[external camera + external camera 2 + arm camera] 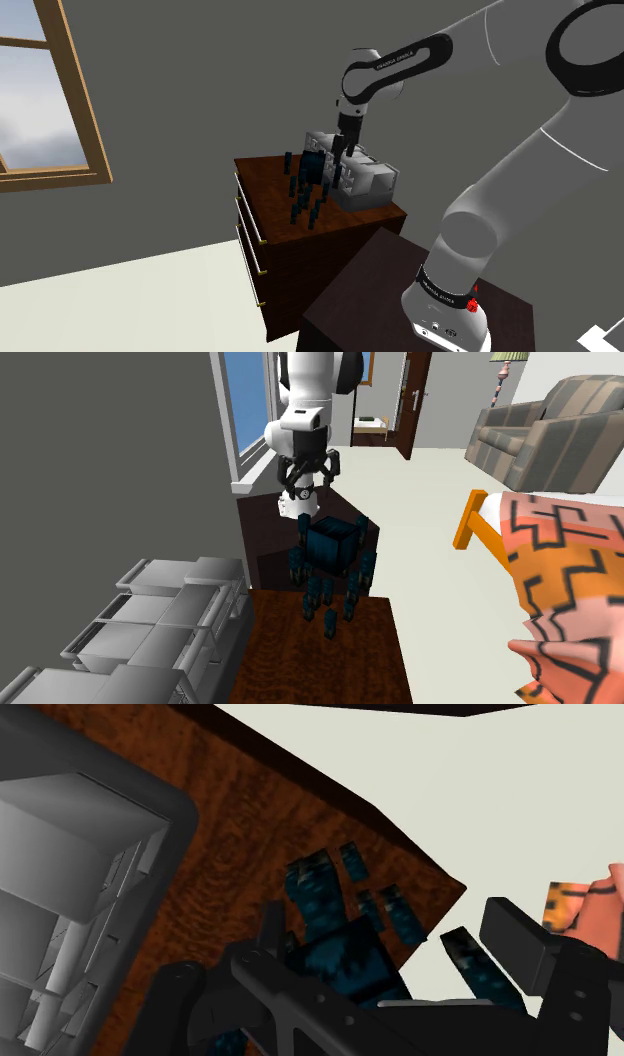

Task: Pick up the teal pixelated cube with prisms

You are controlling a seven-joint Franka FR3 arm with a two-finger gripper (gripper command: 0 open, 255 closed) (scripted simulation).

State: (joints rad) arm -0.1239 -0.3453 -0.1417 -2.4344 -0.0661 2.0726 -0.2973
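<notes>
The teal pixelated cube (313,168) stands on the dark wooden dresser (275,185), with small dark teal prisms (303,208) scattered under and around it. From the second exterior view the cube (335,546) sits near the dresser's far end, its prisms (328,614) trailing toward the camera. My gripper (344,150) hangs just beside and slightly above the cube, on the side of the grey machine. In the wrist view the gripper (390,932) is open. The cube (345,954) lies between the fingers (515,942), with a gap left on one side.
A grey boxy machine (362,178) runs along the dresser's wall side, close to the gripper; it also fills the lower left of the second exterior view (150,622). The dresser's drawers (250,240) face the pale floor. A sofa (550,427) and a patterned cloth (565,572) lie beyond.
</notes>
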